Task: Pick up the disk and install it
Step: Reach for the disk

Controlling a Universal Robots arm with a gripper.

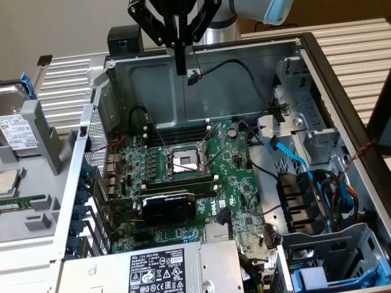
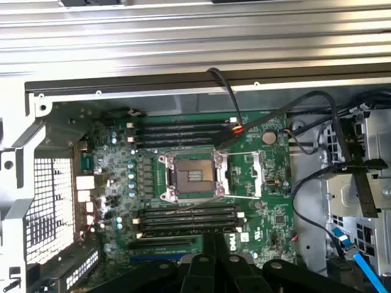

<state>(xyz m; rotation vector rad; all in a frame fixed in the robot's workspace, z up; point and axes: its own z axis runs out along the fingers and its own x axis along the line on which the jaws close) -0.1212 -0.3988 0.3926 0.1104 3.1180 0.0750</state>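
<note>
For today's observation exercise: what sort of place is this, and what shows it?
Probably a computer repair or assembly bench: an open computer case with its circuit board bare, a hard drive beside it, and a robot gripper above.

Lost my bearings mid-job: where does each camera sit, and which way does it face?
Exterior view: off the arm, above the open grey metal computer case, looking down into it; the black gripper hangs shut over it.
Wrist view: on the wrist, looking down on the green motherboard; the gripper shows.
Shared: motherboard, its square silver processor socket, the gripper.
</note>
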